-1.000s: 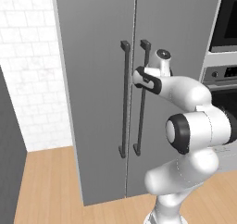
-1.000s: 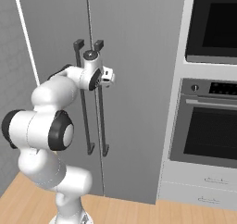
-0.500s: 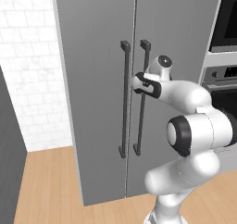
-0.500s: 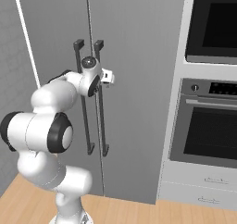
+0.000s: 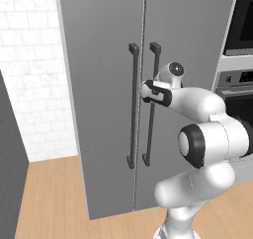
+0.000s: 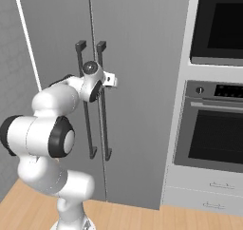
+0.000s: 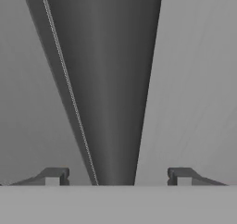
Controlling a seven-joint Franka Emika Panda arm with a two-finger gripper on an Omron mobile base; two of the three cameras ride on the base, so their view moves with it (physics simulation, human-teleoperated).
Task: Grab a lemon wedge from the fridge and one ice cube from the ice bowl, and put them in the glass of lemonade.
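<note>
Claw (image 7: 115,177) is sitting open with fingers either side of the right door handle (image 7: 111,102) of the closed fridge (image 5: 99,60), bar running between the fingertips, not clamped.

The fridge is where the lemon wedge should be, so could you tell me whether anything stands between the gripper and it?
Yes: both doors of the fridge are closed. The gripper straddles a dark door handle, its fingers not yet touching the bar.

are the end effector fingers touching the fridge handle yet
Apart: hand view shows the handle between both fingers, grey door visible either side.
</note>
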